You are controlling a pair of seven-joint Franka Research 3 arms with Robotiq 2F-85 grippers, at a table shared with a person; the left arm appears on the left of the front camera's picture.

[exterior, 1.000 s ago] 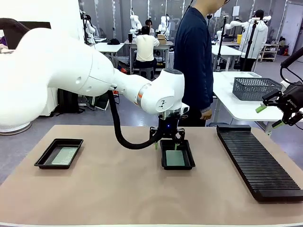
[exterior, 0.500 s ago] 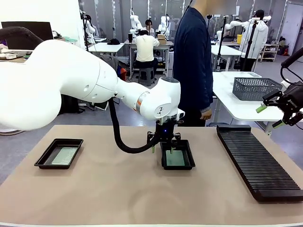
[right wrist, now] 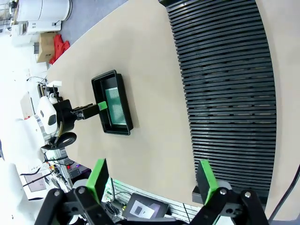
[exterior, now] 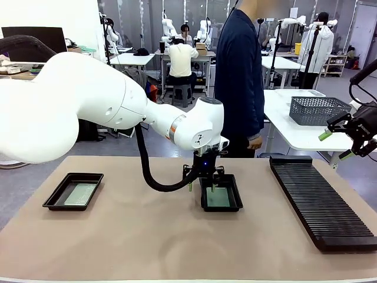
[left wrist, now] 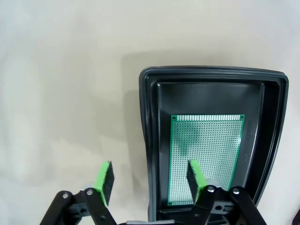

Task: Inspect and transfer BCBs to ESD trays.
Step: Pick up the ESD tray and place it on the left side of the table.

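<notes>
BCBs sit in both ESD trays, as far as I can see from the robot's side. At the left of the front view, one tray (exterior: 73, 190) lies near the table's left edge with a pale green board (exterior: 80, 193) flat on its floor. Moving toward the middle, the left arm reaches across, and its left gripper (exterior: 207, 184) now hangs lower than it did a second ago, down at the near-left rim of the centre tray (exterior: 221, 193). Half a second back it had nearly reached this height, so the descent has slowed almost to a stop. In the left wrist view the jaws are spread wide with nothing between them: one green pad (left wrist: 104, 177) is over bare table outside the tray wall, the other (left wrist: 194, 176) over the perforated green board (left wrist: 206, 157) lying flat inside, so the fingers straddle the tray's long rim. I'd guess the arm is lining up to take hold of that tray by its edge or looking the board over; the board itself has not shifted. At the far right, the right gripper (exterior: 344, 143) hovers unchanged above the long ribbed rack (exterior: 321, 200), fingers parted and empty in its wrist view (right wrist: 152, 180).
</notes>
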